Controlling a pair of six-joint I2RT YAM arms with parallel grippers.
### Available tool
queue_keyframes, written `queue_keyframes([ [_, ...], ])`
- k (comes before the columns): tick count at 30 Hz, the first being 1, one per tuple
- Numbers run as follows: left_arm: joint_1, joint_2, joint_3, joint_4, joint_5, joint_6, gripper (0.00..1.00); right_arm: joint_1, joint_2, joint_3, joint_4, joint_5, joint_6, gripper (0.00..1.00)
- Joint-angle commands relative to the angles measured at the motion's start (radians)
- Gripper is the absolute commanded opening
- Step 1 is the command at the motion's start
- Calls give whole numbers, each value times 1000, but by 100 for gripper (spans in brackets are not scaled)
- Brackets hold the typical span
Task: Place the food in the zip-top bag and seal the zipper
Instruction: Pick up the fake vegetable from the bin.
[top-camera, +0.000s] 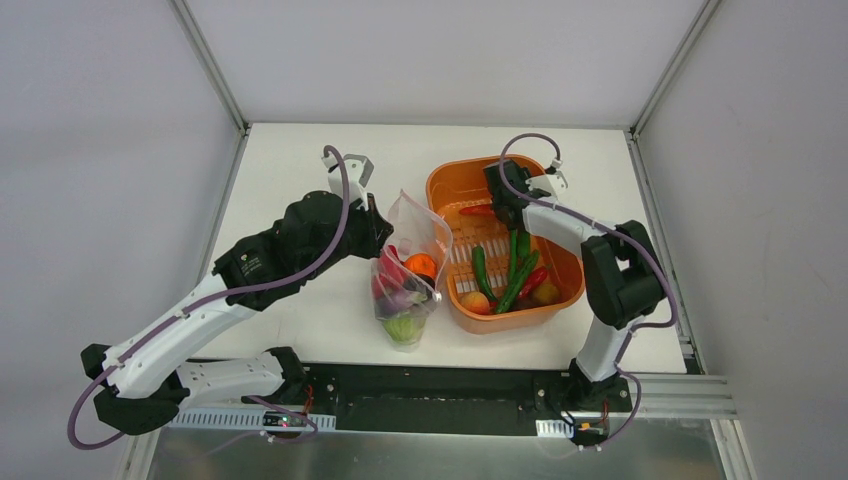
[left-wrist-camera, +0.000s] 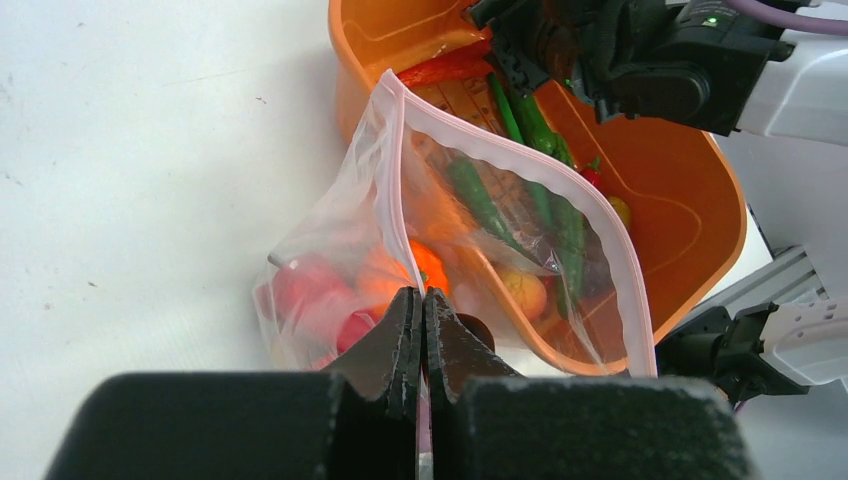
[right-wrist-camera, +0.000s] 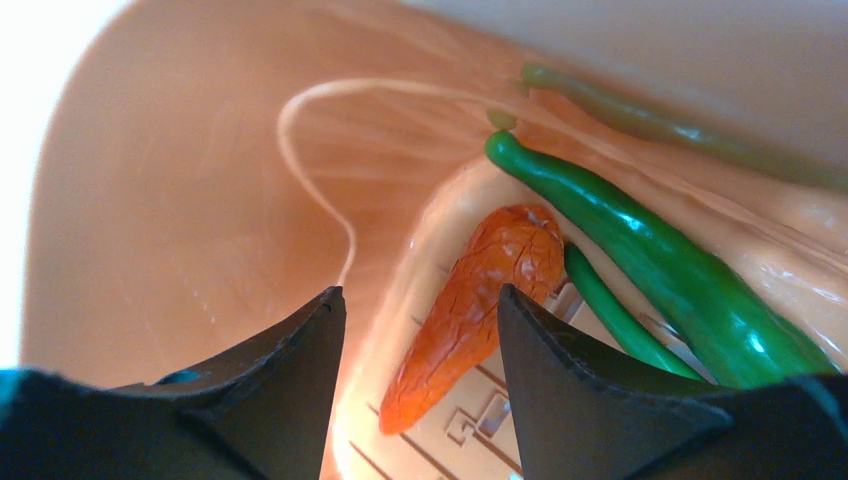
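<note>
Red pepper (right-wrist-camera: 470, 310): a small, light toy, I think hard and a bit slick. Best pinched across its fat middle. It lies at the 12 o'clock end of the orange tub (top-camera: 450, 180).
Zip-top bag (top-camera: 405, 275): thin, soft and floppy, so it would likely sag if let go. It stands in the middle of the table (top-camera: 300, 170), with its mouth open toward 1 o'clock.
Zipper (left-wrist-camera: 520, 165): the pink strip round the mouth, not pressed shut yet.
In the bag: an orange piece (top-camera: 421, 265) on top, red and purple pieces under it, and a light green piece (top-camera: 403, 327) at 6 o'clock.
In the tub: it sits just beside the bag at 3 o'clock. It holds the red pepper, green peppers (top-camera: 515, 265) and red-yellow fruits (top-camera: 476, 300).
Left gripper (left-wrist-camera: 422, 330): fingers pressed together on the bag's rim, at the bag's 11 o'clock.
Right gripper (right-wrist-camera: 420, 297): fingers apart, low in the tub, with the red pepper in the gap. It does not look pinched yet.
</note>
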Motion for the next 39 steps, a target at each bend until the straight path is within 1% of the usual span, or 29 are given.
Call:
queue_keyframes([
  [1, 15, -24, 17, 29, 10, 11, 0, -3, 50, 53, -61, 78, 114, 57],
  [6, 20, -19, 23, 27, 17, 11, 0, -3, 66, 45, -79, 73, 152, 56],
  [8, 19, -20, 24, 25, 21, 11, 0, 1, 39, 44, -119, 65, 168, 56],
  [11, 21, -25, 21, 20, 15, 11, 0, 24, -43, -11, -44, 101, 122, 56],
  [12, 21, -27, 19, 22, 12, 10, 0, 25, -55, -16, -34, 89, 118, 57],
  [15, 22, -26, 19, 27, 15, 9, 0, 25, -67, 7, -75, 60, 108, 57],
  [20, 22, -26, 15, 29, 29, -2, 0, 30, -76, -12, -67, 45, 114, 57],
  [25, 22, -36, 8, 30, 32, -7, 0, 29, -63, -27, -85, 31, 162, 57],
  [29, 23, -39, 8, 29, 32, -9, 0, 19, -28, -9, -89, 20, 173, 57],
  [32, 23, -40, 4, 28, 30, -10, 0, -7, 5, 7, -93, -27, 176, 55],
  [39, 23, -46, 2, 25, 27, -15, 0, -13, 31, 7, -100, -41, 197, 54],
])
